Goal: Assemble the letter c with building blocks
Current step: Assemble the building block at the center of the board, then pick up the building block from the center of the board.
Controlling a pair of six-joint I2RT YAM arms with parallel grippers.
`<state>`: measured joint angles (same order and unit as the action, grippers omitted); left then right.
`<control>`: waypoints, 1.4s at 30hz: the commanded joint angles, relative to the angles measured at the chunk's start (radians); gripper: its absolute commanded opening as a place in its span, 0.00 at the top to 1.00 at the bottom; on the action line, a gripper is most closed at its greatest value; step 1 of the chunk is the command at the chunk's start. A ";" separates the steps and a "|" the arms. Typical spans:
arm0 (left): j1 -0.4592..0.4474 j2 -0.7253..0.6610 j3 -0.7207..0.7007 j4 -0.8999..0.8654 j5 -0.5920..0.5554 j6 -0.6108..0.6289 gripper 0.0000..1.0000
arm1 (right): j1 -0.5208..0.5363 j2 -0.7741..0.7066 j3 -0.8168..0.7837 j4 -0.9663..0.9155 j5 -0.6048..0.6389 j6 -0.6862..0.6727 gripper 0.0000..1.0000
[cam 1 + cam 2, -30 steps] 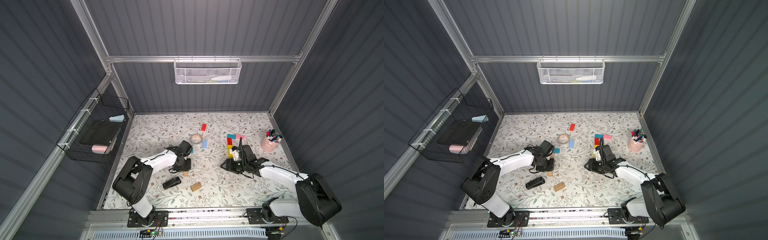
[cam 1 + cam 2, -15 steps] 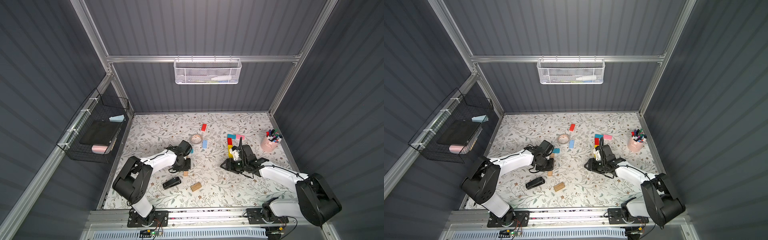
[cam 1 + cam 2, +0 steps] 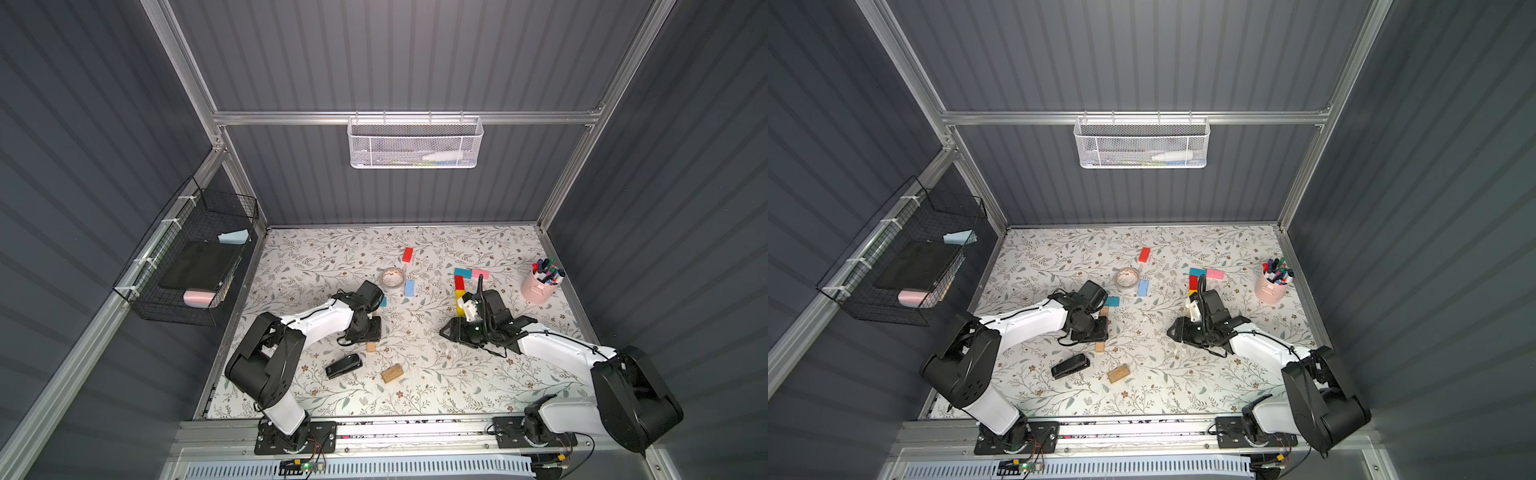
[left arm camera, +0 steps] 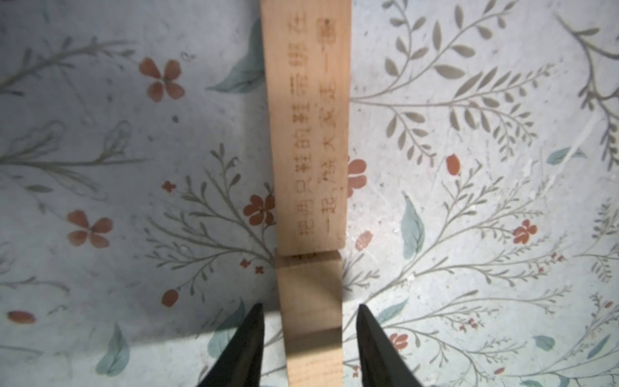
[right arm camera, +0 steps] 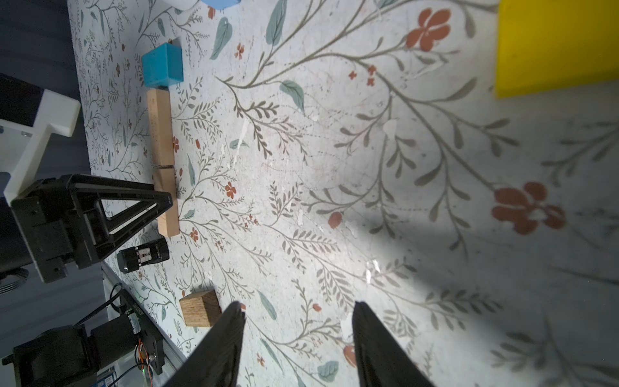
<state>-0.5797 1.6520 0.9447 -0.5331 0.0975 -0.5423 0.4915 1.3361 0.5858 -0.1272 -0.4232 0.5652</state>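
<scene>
The tape roll sits mid-table, with a light blue block just beside it and a lone red block beyond. On the roll's near side, the left gripper stands part-open astride a short tan block. A sliver of gap shows on each side, so it grips nothing. That block butts a lettered tan block, which reaches a teal block.

Nearer still lie a black stapler and a loose wood block. Right of the roll, the right gripper is open and empty near a yellow block.

Further right, a pink cup holds markers. Behind the roll, a white mesh basket on the wall holds a white tube. Left of the roll, a black wire basket holds a black slab and a pink piece.
</scene>
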 commanded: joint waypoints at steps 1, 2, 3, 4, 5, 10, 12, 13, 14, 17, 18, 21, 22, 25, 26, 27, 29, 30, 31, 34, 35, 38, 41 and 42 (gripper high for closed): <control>0.009 -0.050 0.005 -0.024 -0.014 0.002 0.52 | 0.023 0.003 0.018 -0.014 0.018 0.007 0.45; 0.009 -0.070 0.003 -0.027 -0.014 0.000 0.51 | 0.038 0.007 0.024 -0.019 0.032 0.009 0.45; 0.009 -0.087 0.003 -0.031 -0.014 -0.001 0.50 | 0.053 0.011 0.030 -0.021 0.044 0.013 0.45; 0.010 -0.106 0.001 -0.038 -0.013 -0.001 0.49 | 0.075 0.017 0.038 -0.022 0.061 0.018 0.45; 0.013 -0.126 0.001 -0.044 -0.011 -0.001 0.49 | 0.102 0.028 0.048 -0.025 0.080 0.021 0.44; 0.050 -0.199 -0.024 -0.056 0.030 0.011 0.47 | 0.266 0.103 0.150 -0.090 0.235 0.043 0.40; 0.075 -0.224 -0.041 -0.053 0.056 0.019 0.46 | 0.326 0.137 0.191 -0.114 0.282 0.066 0.37; 0.090 -0.235 -0.050 -0.050 0.072 0.019 0.46 | 0.355 0.154 0.211 -0.125 0.308 0.080 0.36; 0.100 -0.244 -0.059 -0.046 0.083 0.017 0.46 | 0.383 0.170 0.232 -0.138 0.332 0.095 0.34; 0.131 -0.258 -0.073 -0.033 0.128 0.005 0.44 | 0.458 0.216 0.293 -0.183 0.399 0.133 0.30; 0.145 -0.261 -0.077 -0.031 0.143 0.005 0.44 | 0.479 0.229 0.310 -0.198 0.417 0.145 0.30; 0.182 -0.264 -0.074 -0.029 0.196 0.007 0.43 | 0.534 0.270 0.354 -0.222 0.451 0.174 0.27; 0.192 -0.264 -0.068 -0.033 0.209 0.011 0.43 | 0.552 0.284 0.367 -0.230 0.460 0.182 0.26; 0.221 -0.270 -0.049 -0.049 0.237 0.024 0.43 | 0.594 0.322 0.402 -0.248 0.473 0.197 0.25; 0.230 -0.271 -0.040 -0.057 0.244 0.030 0.43 | 0.608 0.335 0.415 -0.255 0.475 0.199 0.25; 0.238 -0.273 -0.034 -0.064 0.249 0.036 0.43 | 0.620 0.346 0.427 -0.263 0.479 0.201 0.24; 0.255 -0.271 -0.018 -0.085 0.256 0.054 0.43 | 0.648 0.371 0.454 -0.285 0.493 0.209 0.22; 0.261 -0.271 -0.012 -0.093 0.261 0.062 0.42 | 0.656 0.383 0.466 -0.295 0.497 0.210 0.21; 0.269 -0.270 -0.005 -0.101 0.267 0.071 0.42 | 0.668 0.395 0.479 -0.304 0.500 0.214 0.20; 0.279 -0.267 0.002 -0.116 0.286 0.093 0.42 | 0.690 0.423 0.503 -0.314 0.497 0.219 0.18; 0.279 -0.270 -0.001 -0.117 0.286 0.095 0.42 | 0.694 0.432 0.510 -0.316 0.491 0.221 0.17; 0.285 -0.279 -0.005 -0.123 0.288 0.103 0.42 | 0.711 0.453 0.527 -0.323 0.484 0.229 0.17; 0.299 -0.281 0.000 -0.139 0.291 0.124 0.42 | 0.732 0.473 0.553 -0.349 0.494 0.236 0.16; 0.303 -0.282 0.001 -0.142 0.294 0.130 0.42 | 0.738 0.480 0.559 -0.357 0.497 0.237 0.16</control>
<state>-0.2901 1.4014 0.9218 -0.6312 0.3710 -0.4545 1.2102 1.7988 1.1145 -0.4290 0.0517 0.7689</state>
